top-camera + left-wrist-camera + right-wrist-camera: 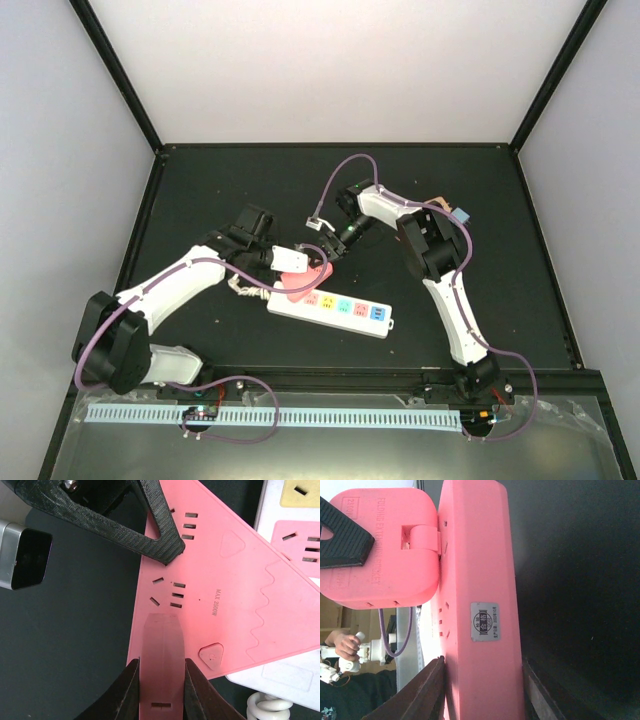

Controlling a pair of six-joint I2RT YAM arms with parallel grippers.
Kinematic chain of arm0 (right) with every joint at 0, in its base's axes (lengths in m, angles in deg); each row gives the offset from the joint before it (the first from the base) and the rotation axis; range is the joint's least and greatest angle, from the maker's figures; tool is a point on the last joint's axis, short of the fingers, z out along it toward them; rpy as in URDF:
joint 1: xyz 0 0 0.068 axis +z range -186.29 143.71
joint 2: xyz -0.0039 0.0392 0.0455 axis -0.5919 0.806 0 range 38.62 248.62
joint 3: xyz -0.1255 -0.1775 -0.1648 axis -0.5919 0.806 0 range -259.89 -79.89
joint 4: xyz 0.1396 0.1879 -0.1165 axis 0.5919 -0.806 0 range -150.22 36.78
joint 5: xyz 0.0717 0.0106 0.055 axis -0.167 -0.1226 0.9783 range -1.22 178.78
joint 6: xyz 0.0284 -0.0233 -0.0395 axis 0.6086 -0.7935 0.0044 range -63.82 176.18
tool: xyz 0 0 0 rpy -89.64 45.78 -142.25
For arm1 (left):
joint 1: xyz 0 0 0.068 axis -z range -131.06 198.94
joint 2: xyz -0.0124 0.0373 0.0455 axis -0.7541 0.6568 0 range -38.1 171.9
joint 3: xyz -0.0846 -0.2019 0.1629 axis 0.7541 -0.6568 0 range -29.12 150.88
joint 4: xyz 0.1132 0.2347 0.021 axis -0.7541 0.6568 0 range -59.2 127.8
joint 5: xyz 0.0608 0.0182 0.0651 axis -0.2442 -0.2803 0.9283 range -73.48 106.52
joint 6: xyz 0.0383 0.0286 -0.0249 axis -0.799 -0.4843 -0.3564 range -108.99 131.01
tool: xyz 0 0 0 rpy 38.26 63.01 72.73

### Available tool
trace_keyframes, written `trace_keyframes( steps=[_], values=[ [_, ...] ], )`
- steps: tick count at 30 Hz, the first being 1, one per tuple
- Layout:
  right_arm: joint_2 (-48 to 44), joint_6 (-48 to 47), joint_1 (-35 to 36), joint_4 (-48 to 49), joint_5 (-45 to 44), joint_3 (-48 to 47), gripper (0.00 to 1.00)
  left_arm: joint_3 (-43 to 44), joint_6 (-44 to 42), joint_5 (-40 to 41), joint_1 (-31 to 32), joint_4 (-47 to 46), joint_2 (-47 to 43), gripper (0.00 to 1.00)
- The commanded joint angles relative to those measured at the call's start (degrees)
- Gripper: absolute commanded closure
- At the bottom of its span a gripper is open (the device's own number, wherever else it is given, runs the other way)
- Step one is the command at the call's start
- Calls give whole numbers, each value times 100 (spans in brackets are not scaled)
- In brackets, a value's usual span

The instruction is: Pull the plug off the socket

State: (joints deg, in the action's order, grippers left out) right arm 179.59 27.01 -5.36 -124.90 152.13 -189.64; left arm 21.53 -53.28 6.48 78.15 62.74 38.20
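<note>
The plug is a pink folding adapter (306, 275) with a flat triangular face marked MAX 2500W (225, 590) and a thick body (480, 580). It is over the left end of the socket, a long white strip (330, 308) with coloured outlets, also seen in the left wrist view (280, 515). I cannot tell whether the plug's pins are still in the strip. My left gripper (284, 262) is shut on the plug's pink tab (161, 670). My right gripper (335, 245) is shut on the plug's body (482, 690) from the far side.
The strip's white coiled cord (248, 288) lies to its left, also in the left wrist view (270, 707). A purple cable (345, 170) loops over the right arm. A small tan and blue object (458, 213) lies behind the right arm. Black frame posts bound the table.
</note>
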Motion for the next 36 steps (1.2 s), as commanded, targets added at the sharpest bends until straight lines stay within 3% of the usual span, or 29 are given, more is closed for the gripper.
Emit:
trace_keyframes(
  steps=[1, 20, 22, 27, 36],
  values=[
    [197, 139, 97, 555, -838, 163, 98, 495, 18, -487, 32, -116, -255, 98],
    [214, 191, 97, 614, -870, 221, 98, 743, -182, -514, 30, 97, -682, 99],
    [222, 183, 97, 575, -845, 182, 91, 770, -136, -516, 30, 105, -701, 98],
    [109, 127, 97, 466, -727, 118, 61, 965, 239, -751, 27, 313, -710, 99],
    [-656, 109, 99, 449, -559, 134, 36, 1038, 985, -1358, 32, 549, -1211, 98]
  ],
)
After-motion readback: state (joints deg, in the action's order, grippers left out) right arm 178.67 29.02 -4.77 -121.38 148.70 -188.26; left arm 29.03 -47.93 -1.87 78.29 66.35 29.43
